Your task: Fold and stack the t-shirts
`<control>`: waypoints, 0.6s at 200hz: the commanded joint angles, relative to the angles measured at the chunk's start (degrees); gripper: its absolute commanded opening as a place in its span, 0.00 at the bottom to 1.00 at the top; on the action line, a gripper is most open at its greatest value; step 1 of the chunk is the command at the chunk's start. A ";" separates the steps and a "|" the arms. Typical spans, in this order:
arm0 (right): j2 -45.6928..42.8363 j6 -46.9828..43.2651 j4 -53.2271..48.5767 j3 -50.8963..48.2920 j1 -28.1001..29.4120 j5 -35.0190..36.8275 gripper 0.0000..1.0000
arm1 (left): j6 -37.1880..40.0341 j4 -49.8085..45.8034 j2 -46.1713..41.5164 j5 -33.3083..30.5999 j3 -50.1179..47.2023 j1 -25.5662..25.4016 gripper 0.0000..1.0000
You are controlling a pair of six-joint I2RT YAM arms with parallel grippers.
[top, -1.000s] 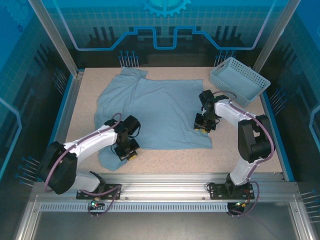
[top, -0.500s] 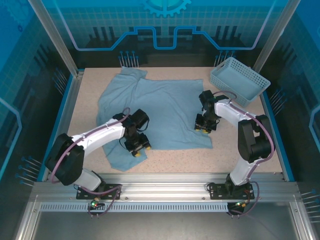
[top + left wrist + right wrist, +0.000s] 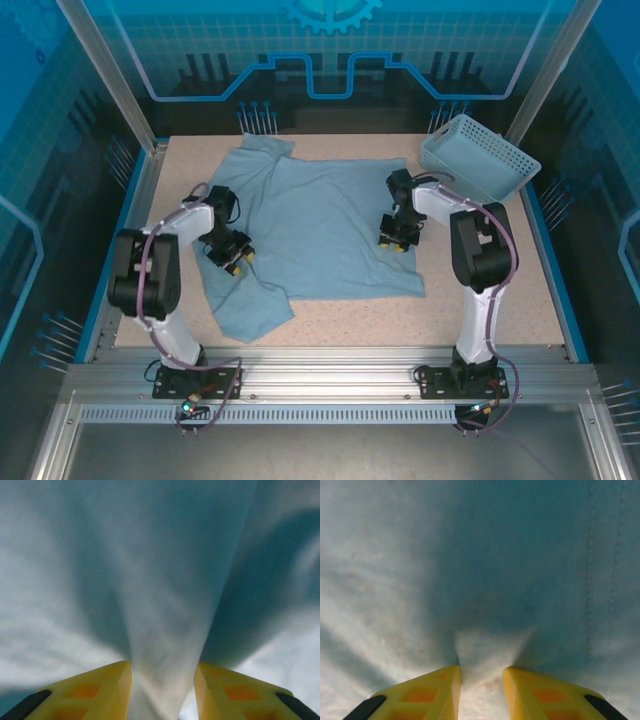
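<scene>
Pale blue-grey t-shirt (image 3: 320, 225) lay spread across the table (image 3: 480, 300) in the top view, with the basket (image 3: 478, 160) beyond its far right corner. The left gripper (image 3: 232, 258) had moved from the near sleeve to the shirt's left edge, while the right gripper (image 3: 397, 240) had shifted only slightly at the right edge. In the left wrist view, 2 part-closed fingers (image 3: 100, 690) stood either side of a raised ridge of cloth. In the right wrist view, the fingers (image 3: 430, 690) stood apart around a small fold.

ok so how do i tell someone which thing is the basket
Look at the speckled beige table, then its far right corner. The basket sits there, beside the spread t-shirt. It is a rigid, light blue plastic lattice tub, while the t-shirt is soft, flat cloth.
</scene>
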 commanded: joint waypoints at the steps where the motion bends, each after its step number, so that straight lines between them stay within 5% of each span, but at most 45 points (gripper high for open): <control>1: 4.95 1.14 -4.36 5.73 -3.47 -0.07 0.31 | 3.92 0.90 5.61 -0.72 4.88 0.72 0.38; 75: 20.00 -0.56 -12.61 31.23 -9.71 -1.78 0.31 | 9.06 3.71 20.80 5.34 27.75 0.73 0.41; 120: 12.04 -6.03 -9.30 30.90 -9.15 -3.53 0.39 | 8.98 -2.74 3.68 -6.38 20.00 -1.11 0.50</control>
